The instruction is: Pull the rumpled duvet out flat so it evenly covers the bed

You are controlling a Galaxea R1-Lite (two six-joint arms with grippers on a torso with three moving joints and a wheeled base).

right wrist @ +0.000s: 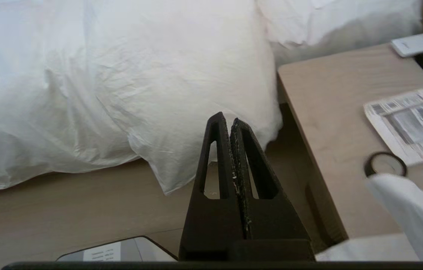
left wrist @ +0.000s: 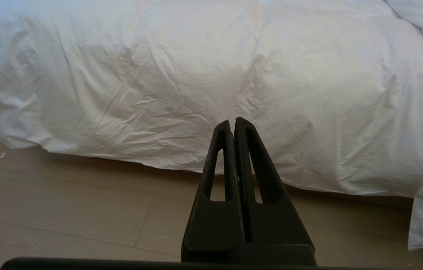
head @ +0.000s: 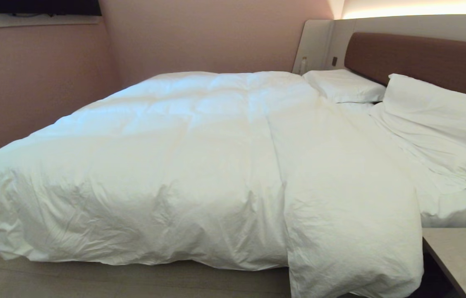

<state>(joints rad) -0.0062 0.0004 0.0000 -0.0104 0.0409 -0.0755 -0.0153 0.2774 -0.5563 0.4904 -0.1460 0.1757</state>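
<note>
While the duvet (head: 183, 165) is lying across the bed (head: 456, 207) with most of its bulk gathered away from the headboard (head: 423, 62), its near edge is spilling over the bed's side toward the floor (head: 92, 281). One flap of the duvet (right wrist: 196, 112), the part nearest the bedside tabletop (head: 464, 256), is hanging lower than the rest and almost reaching the floor. Toward the headboard, two pillows (head: 443, 120) are lying beyond the duvet's upper edge, and a strip of the mattress sheet is showing beside them.

The left gripper (left wrist: 232, 122) is hanging off the bed's side, facing the draped duvet but apart from it, its fingers (left wrist: 222, 150) pressed together and holding nothing. The right gripper (right wrist: 227, 118) is facing the low flap beside the tabletop, fingers likewise closed and empty; papers (right wrist: 410, 120) and a remote control (right wrist: 421, 41) are lying on that tabletop.

Judged from its puffy, wrinkled surface, the duvet is probably soft, light for its size and wholly limp, so it is likely to fold and drag rather than slide as one sheet. The sensible hold is probably on the hem of the low flap, pinching a thick fold of cloth, since a shallow pinch on smooth cotton may be slipping free under the pull.
</note>
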